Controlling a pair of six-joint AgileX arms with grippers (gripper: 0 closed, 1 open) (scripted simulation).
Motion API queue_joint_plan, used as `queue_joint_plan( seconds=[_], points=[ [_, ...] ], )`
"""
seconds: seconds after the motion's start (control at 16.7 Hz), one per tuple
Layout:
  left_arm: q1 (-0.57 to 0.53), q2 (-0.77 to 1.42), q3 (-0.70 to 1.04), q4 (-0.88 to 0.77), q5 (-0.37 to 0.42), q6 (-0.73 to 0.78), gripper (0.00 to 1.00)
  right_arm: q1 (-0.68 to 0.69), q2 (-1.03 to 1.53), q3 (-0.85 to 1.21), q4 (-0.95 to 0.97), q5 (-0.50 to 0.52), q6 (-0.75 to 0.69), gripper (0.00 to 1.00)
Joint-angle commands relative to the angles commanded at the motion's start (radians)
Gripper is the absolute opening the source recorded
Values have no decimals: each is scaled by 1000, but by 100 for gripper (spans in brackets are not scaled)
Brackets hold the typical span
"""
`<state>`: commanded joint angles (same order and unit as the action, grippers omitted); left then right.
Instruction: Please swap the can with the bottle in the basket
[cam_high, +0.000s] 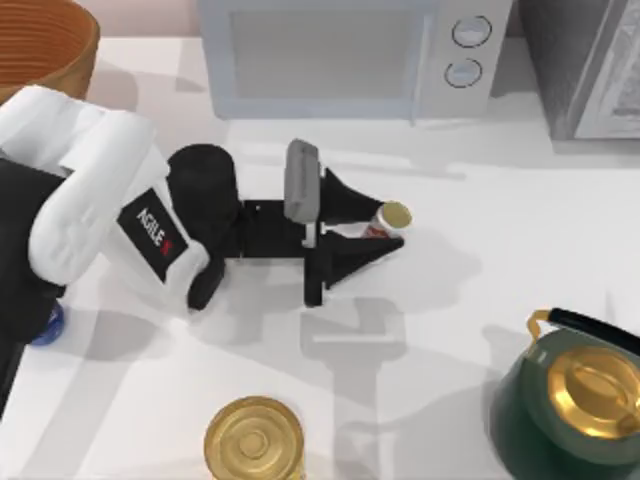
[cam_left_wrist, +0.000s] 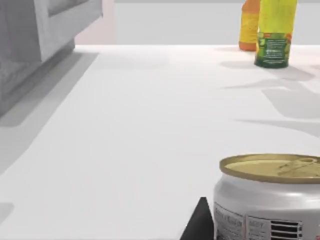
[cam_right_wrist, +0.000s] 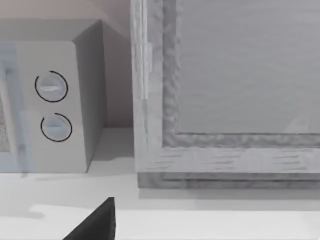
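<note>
Can (cam_high: 388, 220) stands in front of the microwave (cam_high: 330, 55), between my left gripper's (cam_high: 385, 222) spread fingers; I can't tell whether they pinch it.

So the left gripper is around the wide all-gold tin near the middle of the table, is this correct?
Not quite. The left gripper is around the can, the slim white one with a gold top, near the middle of the table. The top view shows this; the wide gold tin stands apart at the front edge.
</note>
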<state>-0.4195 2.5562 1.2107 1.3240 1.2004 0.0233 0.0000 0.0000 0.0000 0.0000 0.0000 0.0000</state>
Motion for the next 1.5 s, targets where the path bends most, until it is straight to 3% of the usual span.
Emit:
queue_joint_plan(
  seconds=[0.78, 1.5],
  points=[
    [0, 0, 0, 0, 0, 0, 98, 0, 0, 0, 0, 0, 0, 100],
    [15, -30, -23, -28, -20, -6, 100, 0, 0, 0, 0, 0, 0, 100]
  ],
)
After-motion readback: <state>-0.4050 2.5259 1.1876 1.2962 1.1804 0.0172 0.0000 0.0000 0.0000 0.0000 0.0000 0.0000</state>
